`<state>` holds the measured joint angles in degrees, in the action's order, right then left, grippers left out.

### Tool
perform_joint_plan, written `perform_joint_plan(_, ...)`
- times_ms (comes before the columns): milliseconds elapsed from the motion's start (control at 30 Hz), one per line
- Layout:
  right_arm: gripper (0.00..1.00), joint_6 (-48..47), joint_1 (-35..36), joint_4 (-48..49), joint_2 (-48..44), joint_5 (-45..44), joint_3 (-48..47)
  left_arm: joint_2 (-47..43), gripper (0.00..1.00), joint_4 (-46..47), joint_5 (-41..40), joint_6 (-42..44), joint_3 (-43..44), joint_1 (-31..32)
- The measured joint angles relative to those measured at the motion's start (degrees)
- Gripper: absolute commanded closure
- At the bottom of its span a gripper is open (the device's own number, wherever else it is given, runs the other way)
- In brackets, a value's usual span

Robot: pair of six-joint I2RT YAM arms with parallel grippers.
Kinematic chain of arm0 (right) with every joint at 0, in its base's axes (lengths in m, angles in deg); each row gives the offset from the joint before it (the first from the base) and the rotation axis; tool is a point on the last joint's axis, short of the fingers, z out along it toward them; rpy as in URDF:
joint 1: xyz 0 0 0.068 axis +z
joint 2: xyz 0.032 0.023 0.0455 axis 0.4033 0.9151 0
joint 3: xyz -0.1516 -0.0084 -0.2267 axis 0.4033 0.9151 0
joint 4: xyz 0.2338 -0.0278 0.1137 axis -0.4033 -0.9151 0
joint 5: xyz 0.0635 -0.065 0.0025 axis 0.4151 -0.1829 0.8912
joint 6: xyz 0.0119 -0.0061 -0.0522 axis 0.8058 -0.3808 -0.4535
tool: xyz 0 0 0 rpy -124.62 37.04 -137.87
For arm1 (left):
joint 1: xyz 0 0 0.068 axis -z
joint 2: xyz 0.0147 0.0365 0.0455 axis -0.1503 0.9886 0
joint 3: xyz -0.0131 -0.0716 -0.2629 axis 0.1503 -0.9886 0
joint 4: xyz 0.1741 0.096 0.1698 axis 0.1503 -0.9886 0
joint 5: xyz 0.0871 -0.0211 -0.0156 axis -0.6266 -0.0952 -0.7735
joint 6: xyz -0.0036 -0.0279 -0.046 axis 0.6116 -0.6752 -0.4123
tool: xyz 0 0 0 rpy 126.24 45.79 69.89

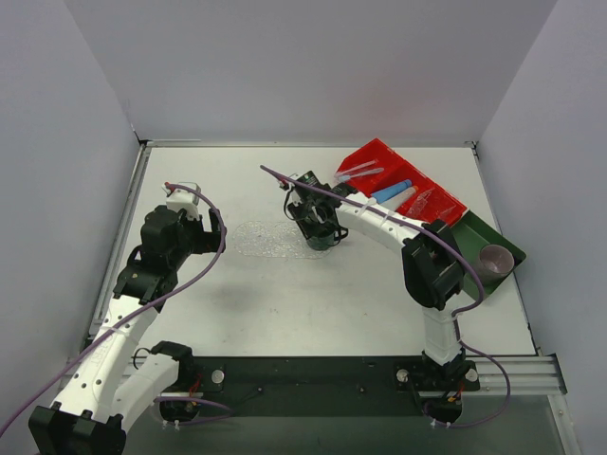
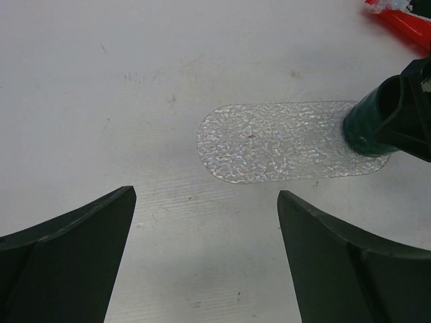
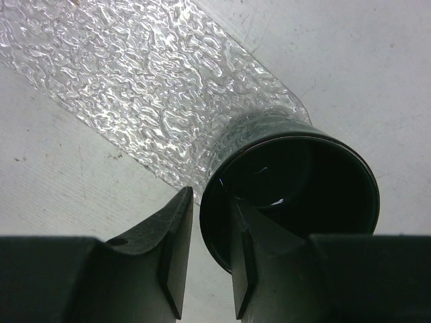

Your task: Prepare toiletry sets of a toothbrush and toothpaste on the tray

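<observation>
Sitting: glossy dk-grn round mug [image 3: 303, 182] | on clear pebbled oval tray [image 2: 269, 141]

The pale table [image 1: 285, 303] carried the clear tray [image 1: 256, 239] at mid-frame. A red bin [image 1: 375, 152] and a dark green tray [image 1: 479, 229] lay at the right of the frame.

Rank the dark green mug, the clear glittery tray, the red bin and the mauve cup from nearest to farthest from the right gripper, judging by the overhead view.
1. dark green mug: the right gripper straddles its rim.
2. clear tray: beneath the mug, stretching left.
3. red bin: farther back, to the right.
4. mauve cup: far right, in the dark green tray.
</observation>
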<state>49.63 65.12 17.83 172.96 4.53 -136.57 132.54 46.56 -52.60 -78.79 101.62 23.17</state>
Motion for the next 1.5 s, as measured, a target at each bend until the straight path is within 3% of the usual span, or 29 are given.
perform_joint_plan(433,0.44,1.29,0.00,2.01,-1.99,-0.20,3.65,-0.22,0.03,-0.02,-1.36,-0.02,0.00,0.02)
perform_joint_plan(633,0.41,2.54,-0.09,3.17,-7.37,1.22,5.42,-0.55,0.03,0.00,-2.12,-0.04,0.00,0.02)
perform_joint_plan(900,0.41,5.25,-3.58,4.48,-21.11,4.85,11.28,-0.66,0.03,-0.09,-3.02,-0.13,0.00,0.00)
perform_joint_plan(1200,0.42,9.42,-20.65,4.33,-38.82,7.61,22.75,-4.04,0.03,0.11,-5.03,-0.92,0.00,0.00)
perform_joint_plan(1500,0.44,11.32,-40.87,3.06,-42.69,10.34,24.11,-3.98,0.03,0.11,-5.16,-1.07,-0.11,0.02)
